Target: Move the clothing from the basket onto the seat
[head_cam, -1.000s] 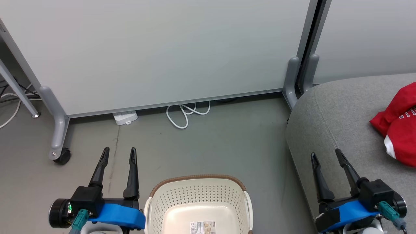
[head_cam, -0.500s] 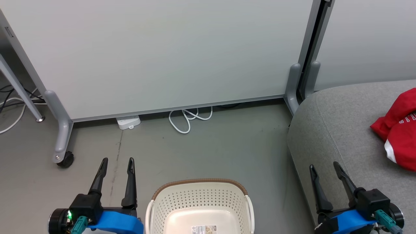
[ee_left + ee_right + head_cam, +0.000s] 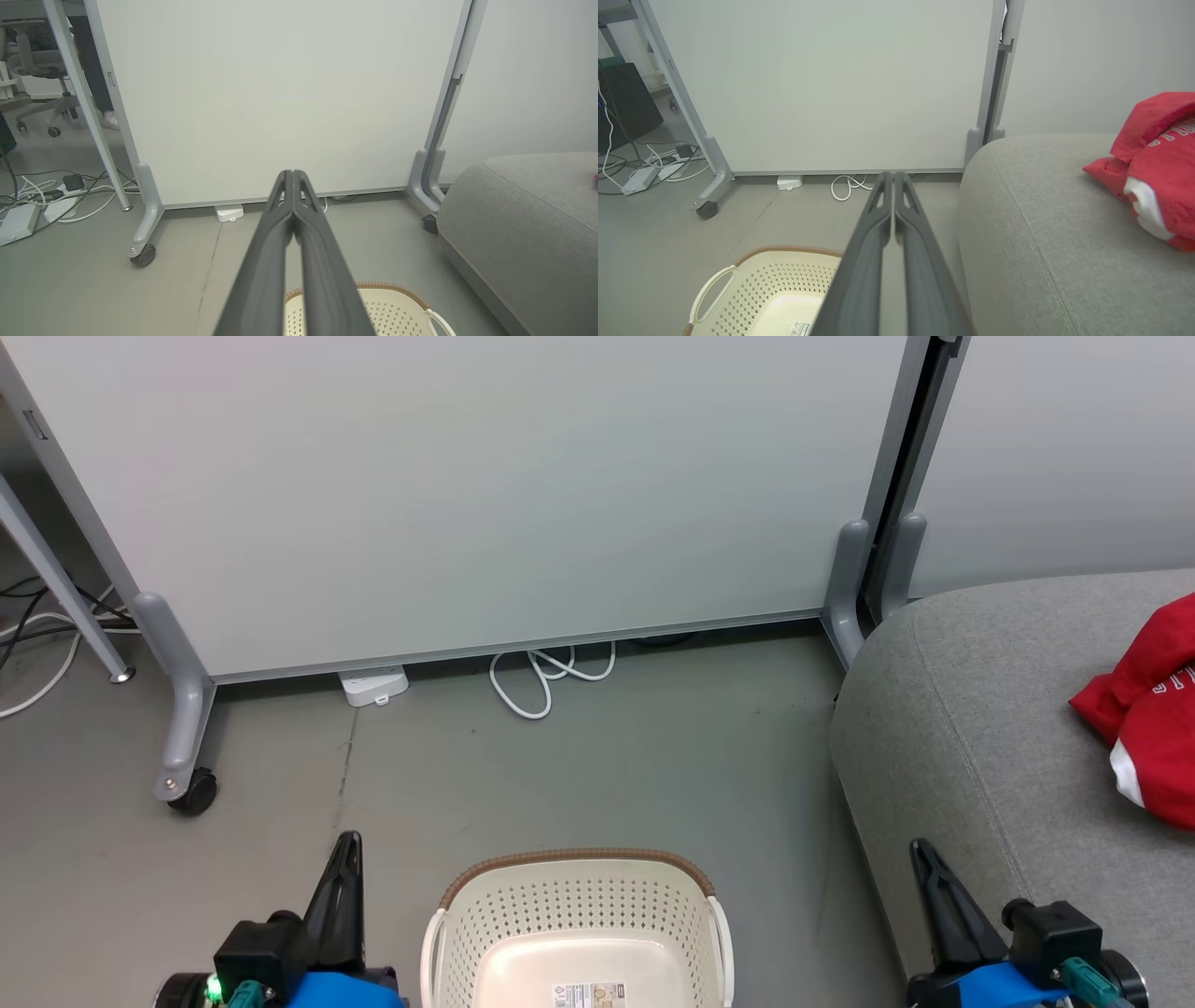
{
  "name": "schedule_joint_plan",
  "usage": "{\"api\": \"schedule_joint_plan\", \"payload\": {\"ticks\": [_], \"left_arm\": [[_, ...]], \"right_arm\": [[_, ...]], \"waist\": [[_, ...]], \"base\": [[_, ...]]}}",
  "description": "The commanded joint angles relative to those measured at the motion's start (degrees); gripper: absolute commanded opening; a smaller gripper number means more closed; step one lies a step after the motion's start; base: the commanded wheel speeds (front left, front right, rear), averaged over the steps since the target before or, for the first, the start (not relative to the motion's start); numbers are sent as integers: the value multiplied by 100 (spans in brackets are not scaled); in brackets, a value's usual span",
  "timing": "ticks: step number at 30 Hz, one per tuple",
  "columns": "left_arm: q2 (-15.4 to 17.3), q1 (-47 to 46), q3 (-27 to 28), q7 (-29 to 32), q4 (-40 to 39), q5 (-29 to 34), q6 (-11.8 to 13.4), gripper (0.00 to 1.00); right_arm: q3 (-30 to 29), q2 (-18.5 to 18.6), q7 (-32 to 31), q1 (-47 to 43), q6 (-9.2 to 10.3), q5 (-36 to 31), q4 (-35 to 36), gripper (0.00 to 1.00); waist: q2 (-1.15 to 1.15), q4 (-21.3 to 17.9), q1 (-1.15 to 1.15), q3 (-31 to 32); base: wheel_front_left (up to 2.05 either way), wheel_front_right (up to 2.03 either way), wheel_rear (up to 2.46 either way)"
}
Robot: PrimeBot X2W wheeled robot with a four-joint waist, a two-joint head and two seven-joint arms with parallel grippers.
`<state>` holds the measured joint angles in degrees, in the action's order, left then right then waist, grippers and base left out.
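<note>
The cream basket (image 3: 577,894) with its brown rim stands on the floor at the bottom centre, and the part of its inside that shows holds only a label. Red clothing (image 3: 1146,709) with white trim and lettering lies on the grey seat (image 3: 971,709) at the right edge, also seen as clothing (image 3: 1155,158) on the seat (image 3: 1041,224). My left gripper (image 3: 347,845) hangs left of the basket, fingers pressed together and empty, as the left gripper (image 3: 292,175) shows. My right gripper (image 3: 922,849) is shut and empty at the seat's front edge, its tips (image 3: 893,176) touching.
A white partition panel (image 3: 467,476) on castor feet (image 3: 191,793) stands behind the basket. A power strip (image 3: 373,686) and a coiled white cable (image 3: 546,677) lie at its base. More cables (image 3: 46,200) lie on the floor at the far left.
Both grippers have gone from open to shut, with nothing between the fingers. They sit lower in the head view, and that view has shifted slightly.
</note>
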<state>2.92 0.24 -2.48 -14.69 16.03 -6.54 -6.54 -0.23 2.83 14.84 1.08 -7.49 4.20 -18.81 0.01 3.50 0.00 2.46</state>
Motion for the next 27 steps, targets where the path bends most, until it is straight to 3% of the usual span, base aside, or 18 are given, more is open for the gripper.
{"api": "schedule_joint_plan", "payload": {"ticks": [1, 27], "left_arm": [[0, -41, 30, 42, -10, -118, -1, 0], [-1, -257, 312, 711, -93, -2863, -36, 0]], "right_arm": [[-32, 1, -47, 43, 0, 116, 1, 0], [-218, 5, -716, 207, 0, 2944, 185, 0]], "waist": [[-1, -3, 0, -2], [-1, -76, 0, -57]], "base": [[0, 0, 0], [0, 0, 0]]}}
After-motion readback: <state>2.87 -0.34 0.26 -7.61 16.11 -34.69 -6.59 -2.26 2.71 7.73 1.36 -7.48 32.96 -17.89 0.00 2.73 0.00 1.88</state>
